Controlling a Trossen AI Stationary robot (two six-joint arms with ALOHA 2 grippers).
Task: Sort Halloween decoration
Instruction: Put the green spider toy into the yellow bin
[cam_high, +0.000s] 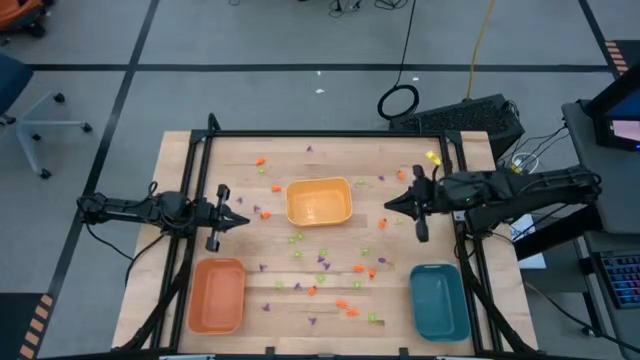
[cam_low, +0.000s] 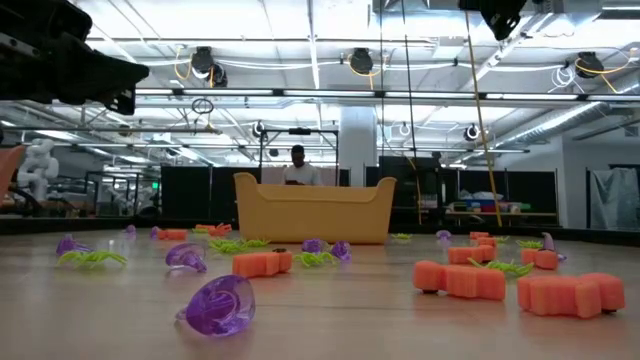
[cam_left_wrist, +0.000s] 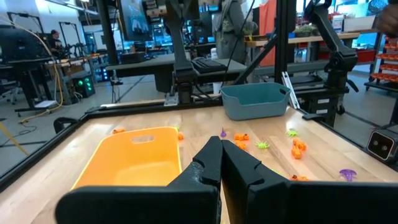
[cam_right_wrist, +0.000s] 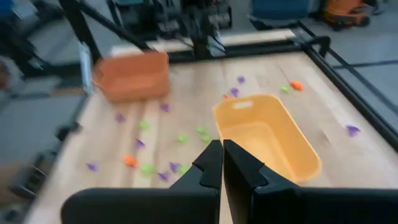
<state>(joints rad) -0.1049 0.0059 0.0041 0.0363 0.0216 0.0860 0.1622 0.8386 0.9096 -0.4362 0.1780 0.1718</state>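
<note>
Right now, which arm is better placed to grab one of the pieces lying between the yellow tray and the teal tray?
Probably the right. The right gripper hangs just beyond the yellow tray, near the orange piece beside the teal tray. The left gripper sits to the left of the yellow tray.

Orange, light green and purple decoration pieces (cam_high: 322, 262) are dotting the pale wooden table (cam_high: 380, 305). A yellow tray (cam_high: 319, 201), an orange tray (cam_high: 217, 295) and a teal tray (cam_high: 439, 300) are showing plain colours.

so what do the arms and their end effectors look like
Both arms are dark, near black, with jointed segments and cables running along them. The left end effector and right end effector each taper into two slim dark fingers. No markings are legible.
</note>
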